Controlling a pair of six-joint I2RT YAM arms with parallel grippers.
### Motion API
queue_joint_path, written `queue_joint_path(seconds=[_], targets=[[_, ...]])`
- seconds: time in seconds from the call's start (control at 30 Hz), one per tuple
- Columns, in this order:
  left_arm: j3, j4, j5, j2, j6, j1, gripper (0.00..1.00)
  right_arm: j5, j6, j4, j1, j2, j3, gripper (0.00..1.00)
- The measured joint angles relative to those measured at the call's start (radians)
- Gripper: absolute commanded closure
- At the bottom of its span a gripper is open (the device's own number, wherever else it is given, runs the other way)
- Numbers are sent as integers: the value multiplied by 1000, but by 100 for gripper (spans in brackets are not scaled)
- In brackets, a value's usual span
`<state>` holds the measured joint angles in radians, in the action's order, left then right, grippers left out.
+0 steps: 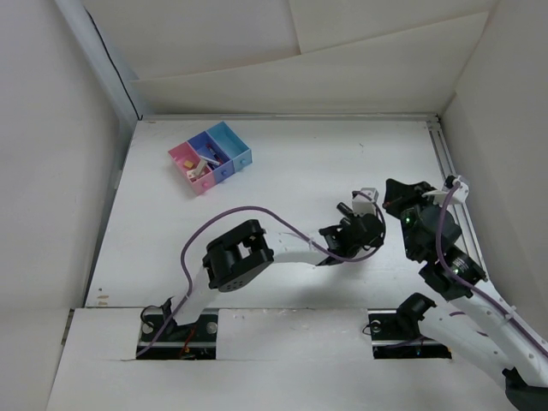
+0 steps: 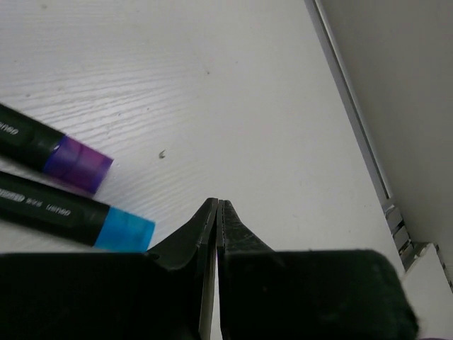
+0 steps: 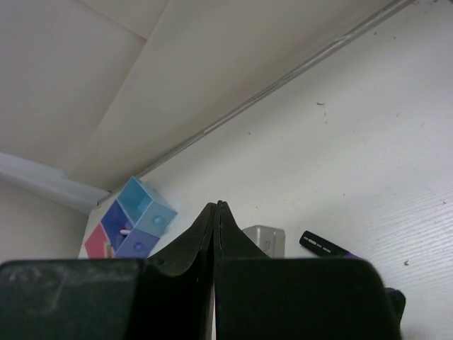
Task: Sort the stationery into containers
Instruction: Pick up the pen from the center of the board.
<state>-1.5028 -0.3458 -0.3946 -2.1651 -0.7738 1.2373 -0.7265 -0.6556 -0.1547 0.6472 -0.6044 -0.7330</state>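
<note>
**Both sets of fingers clenched on nothing, markers lying beside them**

On my left wrist camera the left fingers (image 2: 212,221) are pressed flat together with nothing between them. Two dark markers lie on the white worktop (image 2: 212,85) to the left of the tips. The purple-ended marker (image 2: 74,163) is the farther one. The cyan-ended marker (image 2: 106,225) is nearer, its cyan end just beside the outer edge of the left finger; I cannot tell whether it touches. The two lie close together and roughly parallel, coloured ends pointing right.

On the right wrist camera the right fingers (image 3: 212,219) are clenched too, and empty. A dark marker (image 3: 322,244) lies on the worktop just right of the tips; I cannot tell which of the two it is. The bins (image 3: 145,216) show well beyond the tips, off to the left.

From overhead, the bins (image 1: 224,172) sit at the far left of the worktop, set at an angle: pink, mid blue, light blue. They are well apart from both arms, which meet at the middle right. Small pale pieces lie in the pink bin, and a thin pale thing in the middle one.
</note>
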Motion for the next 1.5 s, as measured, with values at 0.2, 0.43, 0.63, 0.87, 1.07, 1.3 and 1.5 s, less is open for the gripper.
queue_joint_path(seconds=[0.2, 0.43, 0.63, 0.87, 1.07, 1.3, 1.5], targets=[[-134, 11, 7, -113, 17, 0, 100, -1, 0, -17, 0, 14, -1, 100], [-195, 71, 23, -194, 17, 0, 100, -1, 0, -22, 0, 27, -3, 100], [-161, 76, 56, -198, -6, -11, 100, 2, 0, -24, 0, 21, -5, 100], [-40, 5, 58, -140, -55, -31, 100, 16, 0, -24, 0, 9, -5, 100], [68, -2, 23, -69, -80, -45, 100, 37, 0, -21, 0, -11, -5, 100], [103, 23, -40, -41, -98, -45, 100, 69, 0, -18, 0, -45, -5, 100], [115, 103, -106, -10, -88, -43, 92, 89, 1, -16, 0, -51, -5, 99]])
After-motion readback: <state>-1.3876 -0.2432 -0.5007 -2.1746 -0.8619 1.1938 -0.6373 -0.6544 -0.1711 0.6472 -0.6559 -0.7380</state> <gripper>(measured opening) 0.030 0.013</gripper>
